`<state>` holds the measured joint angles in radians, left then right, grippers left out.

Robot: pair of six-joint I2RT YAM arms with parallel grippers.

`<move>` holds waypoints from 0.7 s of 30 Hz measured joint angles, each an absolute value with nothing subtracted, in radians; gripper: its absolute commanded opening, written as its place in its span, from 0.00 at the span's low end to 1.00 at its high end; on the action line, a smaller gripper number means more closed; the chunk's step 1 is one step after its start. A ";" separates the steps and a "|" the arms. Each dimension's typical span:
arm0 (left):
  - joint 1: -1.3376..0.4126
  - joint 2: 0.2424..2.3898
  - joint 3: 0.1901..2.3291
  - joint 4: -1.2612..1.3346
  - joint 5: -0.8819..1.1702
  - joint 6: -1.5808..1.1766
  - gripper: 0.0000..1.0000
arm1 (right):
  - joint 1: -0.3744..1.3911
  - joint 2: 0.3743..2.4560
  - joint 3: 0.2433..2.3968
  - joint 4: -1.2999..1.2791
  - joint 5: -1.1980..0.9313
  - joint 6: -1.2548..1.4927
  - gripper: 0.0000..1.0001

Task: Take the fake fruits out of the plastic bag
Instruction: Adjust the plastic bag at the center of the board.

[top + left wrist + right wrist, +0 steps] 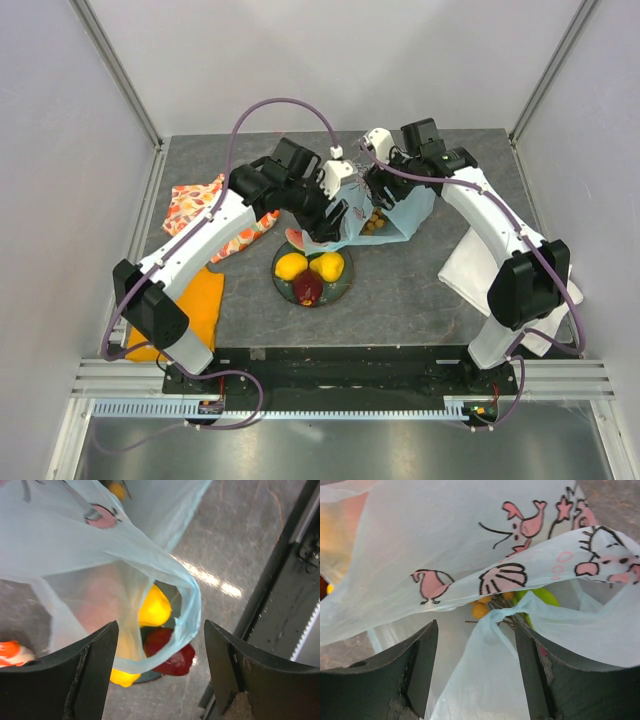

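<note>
- The left claw (160, 630) stands wide open and grips nothing. A slack loop of the plastic bag (100, 565) hangs between its fingers, closer to the right one.
- Right under that claw, two lemons (290, 266) and a dark red fruit (308, 288) lie on the dark plate (338, 293). A watermelon slice (296, 238) sits at the plate's far rim. I'd say these are already out.
- Just ahead of the right claw's tips, a grape bunch (481, 610) and a green piece (545, 596) sit inside the bag.
- The right claw (475, 630) has its jaws well apart. Film drapes over its right finger and a twisted strand runs between the fingers, but I see no pinch.
- To do this well, I'd have one claw close on a gathered fold, since a single layer will likely slip.
- The other claw could then hold the mouth open and tip it beside the plate, without sweeping film across the fruit already there.
</note>
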<state>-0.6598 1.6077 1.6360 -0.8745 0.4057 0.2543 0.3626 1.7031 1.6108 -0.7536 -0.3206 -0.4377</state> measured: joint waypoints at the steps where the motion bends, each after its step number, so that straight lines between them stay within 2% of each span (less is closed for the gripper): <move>1: -0.663 1.608 1.622 -0.882 0.416 0.255 0.77 | 0.363 1.703 1.610 -0.761 -0.334 -0.439 0.70; 7: -0.703 1.610 1.584 -0.886 0.469 0.263 0.77 | 0.363 1.729 1.589 -0.780 -0.408 -0.443 0.70; 10: -0.732 1.617 1.569 -0.888 0.483 0.266 0.72 | 0.363 1.772 1.572 -0.786 -0.428 -0.441 0.69; 12: -0.743 1.629 1.564 -0.886 0.482 0.268 0.48 | 0.363 1.808 1.570 -0.786 -0.432 -0.433 0.70; 13: -0.746 1.640 1.563 -0.888 0.479 0.268 0.30 | 0.363 1.827 1.570 -0.783 -0.431 -0.425 0.70; 14: -0.747 1.651 1.563 -0.887 0.473 0.271 0.02 | 0.362 1.845 1.570 -0.777 -0.429 -0.414 0.71; 21: -0.741 1.704 1.577 -0.884 0.402 0.282 0.02 | 0.313 1.907 1.571 -0.737 -0.309 -0.361 0.73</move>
<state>-0.7414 1.7042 1.5772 -0.8841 0.4023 0.2825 0.3130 1.9068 1.5715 -0.7368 -0.3088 -0.3611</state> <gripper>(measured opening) 0.025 0.720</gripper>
